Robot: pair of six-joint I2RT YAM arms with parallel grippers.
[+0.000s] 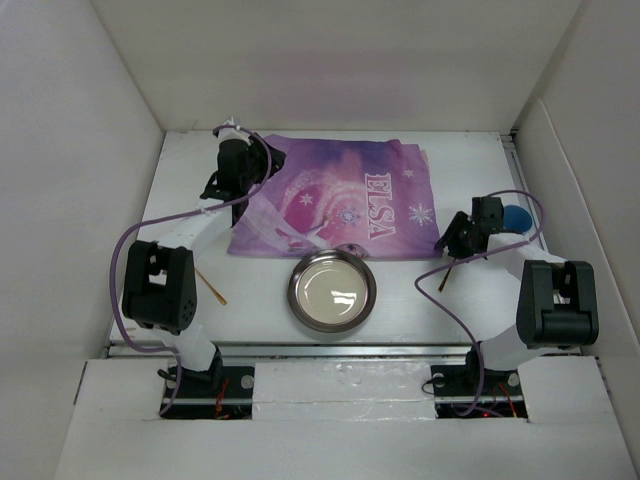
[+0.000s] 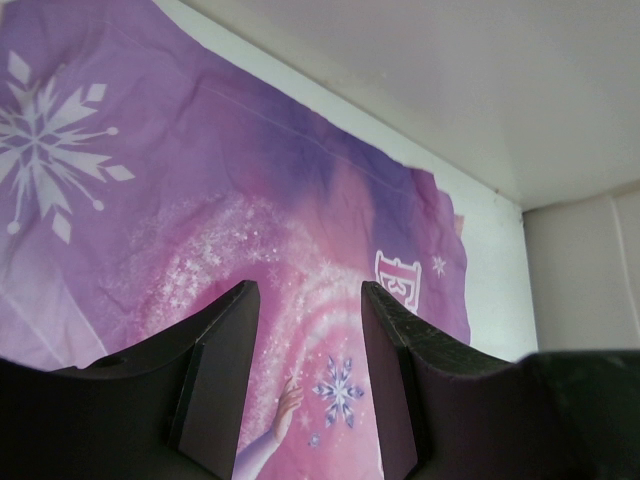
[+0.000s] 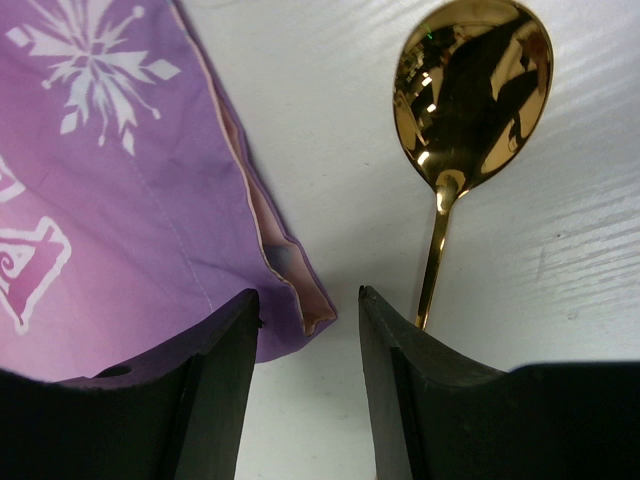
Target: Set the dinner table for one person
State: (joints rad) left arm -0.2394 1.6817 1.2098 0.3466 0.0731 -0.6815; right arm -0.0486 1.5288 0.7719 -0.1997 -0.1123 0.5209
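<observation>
While both arms reach out from the near edge, I see the dinner table [image 1: 262, 318] spread white beneath them. Pale walls [image 1: 60, 180] box it in and a metal rail [image 1: 330, 350] runs along the front. A purple placemat [image 1: 330, 200] printed with snowflakes and "ELSA" lies across the far half, rumpled at its edges.

My left arm bends at the elbow and stretches to the mat's left edge. The left gripper [image 2: 308, 295] hangs over the fabric with its jaws parted and nothing between them. My right arm folds in more tightly on the right. The right gripper [image 3: 308, 300] is also spread and empty, low over the mat's near right corner.

A round metal bowl [image 1: 332, 291] sits on bare table, just touching the mat's near edge. I cannot tell whether its pale, shiny inside is liquid or bare metal.

A gold spoon [image 3: 470, 95] lies on the white surface just beside the right finger [image 3: 395, 370], apart from the mat. A thin gold utensil [image 1: 212, 287] rests near the left elbow.
</observation>
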